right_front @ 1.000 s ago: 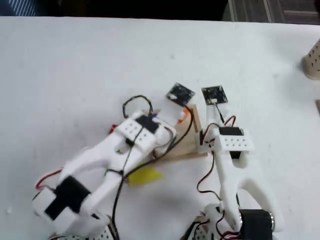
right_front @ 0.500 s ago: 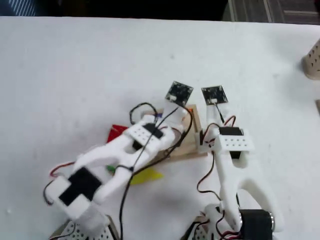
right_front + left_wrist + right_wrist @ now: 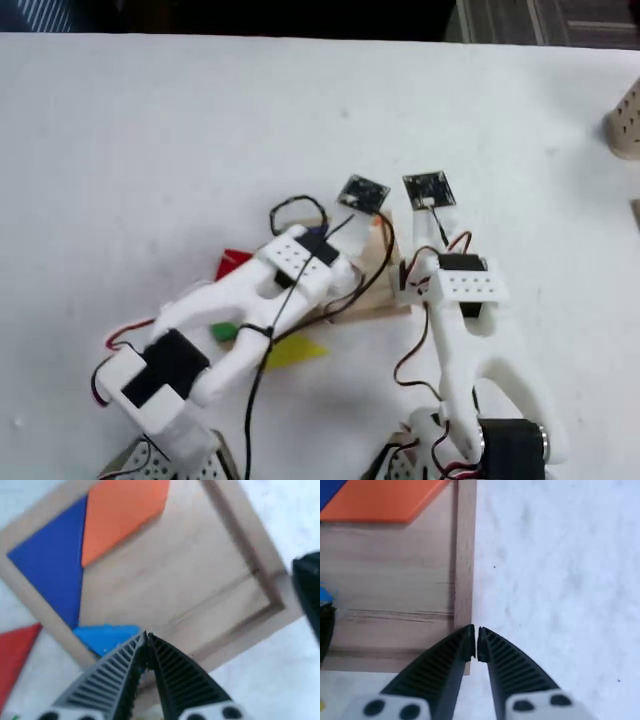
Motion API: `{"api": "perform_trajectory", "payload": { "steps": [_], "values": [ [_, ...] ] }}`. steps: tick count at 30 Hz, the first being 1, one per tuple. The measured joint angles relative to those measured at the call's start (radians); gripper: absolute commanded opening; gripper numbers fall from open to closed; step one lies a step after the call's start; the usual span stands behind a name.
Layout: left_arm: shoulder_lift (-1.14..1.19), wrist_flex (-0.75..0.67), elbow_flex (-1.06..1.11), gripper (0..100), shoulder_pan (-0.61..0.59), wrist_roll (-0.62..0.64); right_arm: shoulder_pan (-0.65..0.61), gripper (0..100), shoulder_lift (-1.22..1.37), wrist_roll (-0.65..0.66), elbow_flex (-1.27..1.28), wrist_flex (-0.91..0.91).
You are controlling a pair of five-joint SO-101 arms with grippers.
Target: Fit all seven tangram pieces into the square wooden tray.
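Up top, high view first: see L arm slung diagonally over the square wooden tray, covering most of it, w/ just a strip of wood peeking out on the R-arm side. Spot R arm parked just beside that tray edge. Outside the tray on the white table: red piece beside the L arm, green piece tucked against it, yellow piece near the tray's edge.

Over to L wrist: left gripper clenched, jaws tip to tip, holding nothing. Hangs right at the edge of the light-blue piece; can't tell if touching. Can't tell either whether that piece lies flat inside or rides the rim. Inside the tray: dark-blue triangle along one rim, orange parallelogram edge to edge w/ it, bare wood beyond. Red piece outside, just past the rim.

Now R wrist: right gripper pinched closed too, gripping nothing, tips over the tray rim near a corner, part above wood, part above table. Catch the orange parallelogram inside, w/ a sliver of the dark-blue triangle next to it.
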Motion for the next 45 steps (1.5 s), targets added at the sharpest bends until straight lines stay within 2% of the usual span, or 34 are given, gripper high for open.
{"api": "perform_trajectory", "payload": {
  "steps": [5, 18, 21, 25, 28, 31, 37, 45],
  "values": [
    [-0.034, 0.035, 0.015, 2, -0.002, -0.003, 0.000, 1.8, 0.000, 0.000, 0.000, 0.000],
    [-0.269, 0.029, 0.157, 2, -0.005, -0.166, 0.000, 1.8, 0.000, 0.000, 0.000, 0.000],
    [-0.270, -0.057, 0.190, 2, -0.006, -0.161, 0.000, 1.8, 0.000, 0.000, 0.000, 0.000],
    [-0.218, -0.233, 0.199, 2, -0.011, -0.061, 0.000, 1.8, 0.000, 0.000, 0.000, 0.000],
    [-0.126, -0.279, 0.178, 2, -0.018, -0.015, 0.000, 1.8, 0.000, 0.000, 0.000, 0.000],
    [-0.043, -0.256, 0.120, 2, -0.021, -0.008, 0.000, 1.8, 0.000, 0.000, 0.000, 0.000],
    [-0.009, -0.058, 0.032, 2, -0.037, -0.008, 0.000, 1.8, 0.000, 0.000, 0.000, 0.000],
    [-0.009, -0.032, 0.017, 2, -0.107, -0.008, 0.000, 1.8, 0.000, 0.000, 0.000, 0.000]
  ]
}}
